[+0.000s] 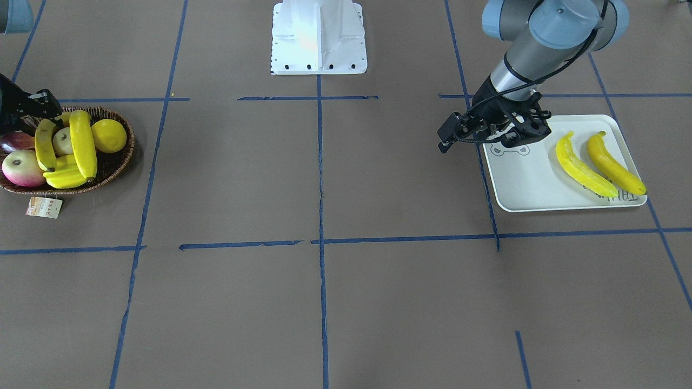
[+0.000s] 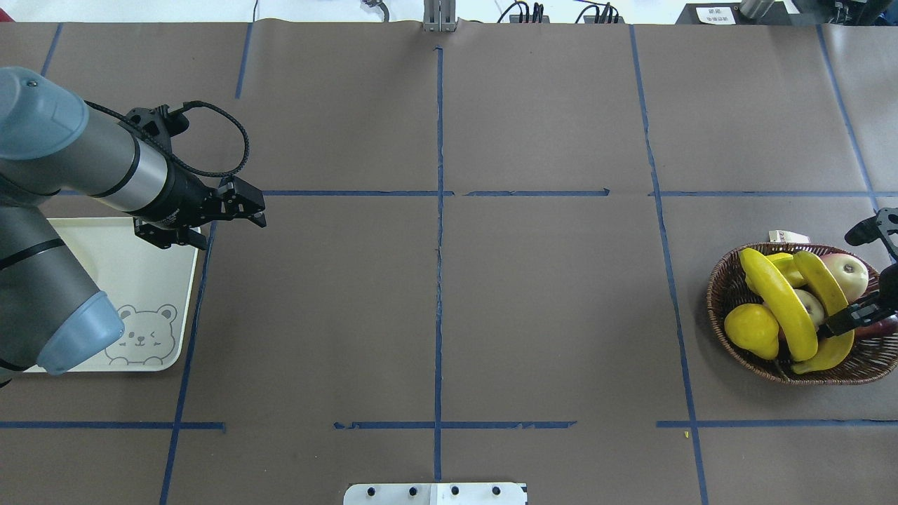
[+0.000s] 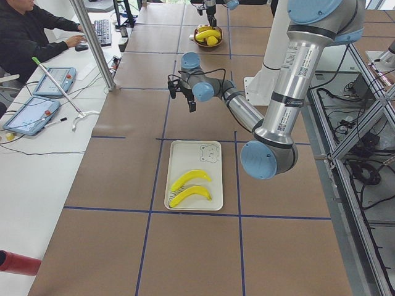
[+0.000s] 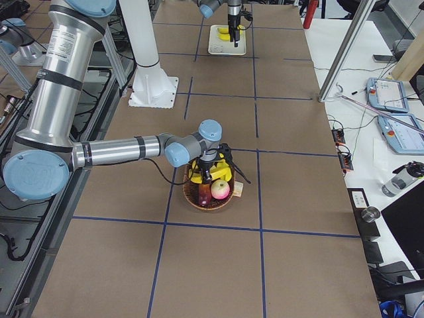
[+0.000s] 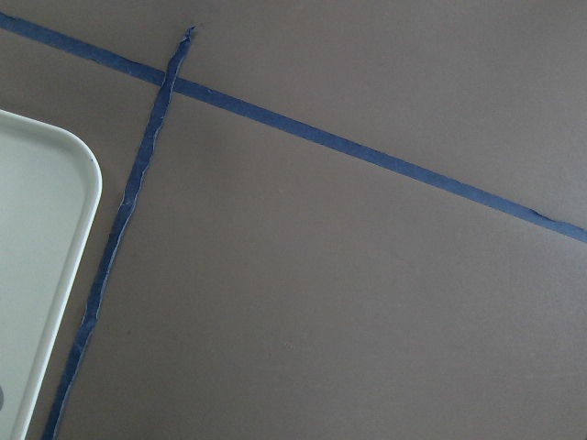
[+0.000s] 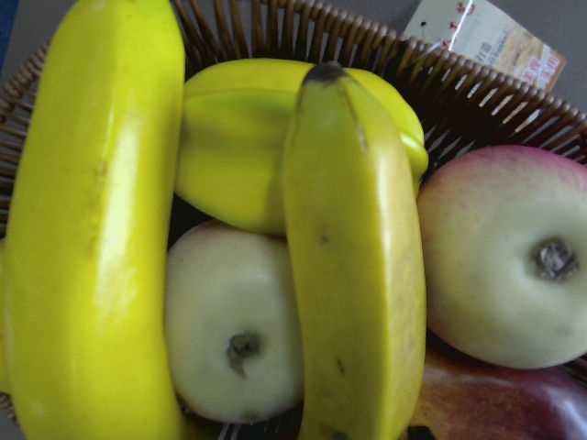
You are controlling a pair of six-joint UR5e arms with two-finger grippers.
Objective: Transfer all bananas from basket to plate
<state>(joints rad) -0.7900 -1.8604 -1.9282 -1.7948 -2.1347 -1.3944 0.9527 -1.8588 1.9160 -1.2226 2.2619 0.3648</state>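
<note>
Two bananas [image 1: 82,143] [image 1: 45,146] lie in the wicker basket [image 1: 116,167] at the table's end; the right wrist view shows them close up [image 6: 92,220] [image 6: 353,257]. My right gripper [image 2: 852,317] hangs open low over the basket, at the smaller banana [image 2: 831,308]. Two more bananas [image 1: 584,167] [image 1: 613,165] lie side by side on the bear plate [image 1: 530,183]. My left gripper [image 1: 513,140] hovers open and empty over the plate's inner edge by the bear drawing [image 2: 144,333].
The basket also holds a starfruit [image 6: 238,137], a lemon [image 1: 108,135], a pale apple [image 6: 234,321], a pink apple [image 6: 514,257] and a dark red fruit [image 6: 495,403]. A paper tag [image 1: 43,207] lies beside it. Blue tape lines cross the brown table.
</note>
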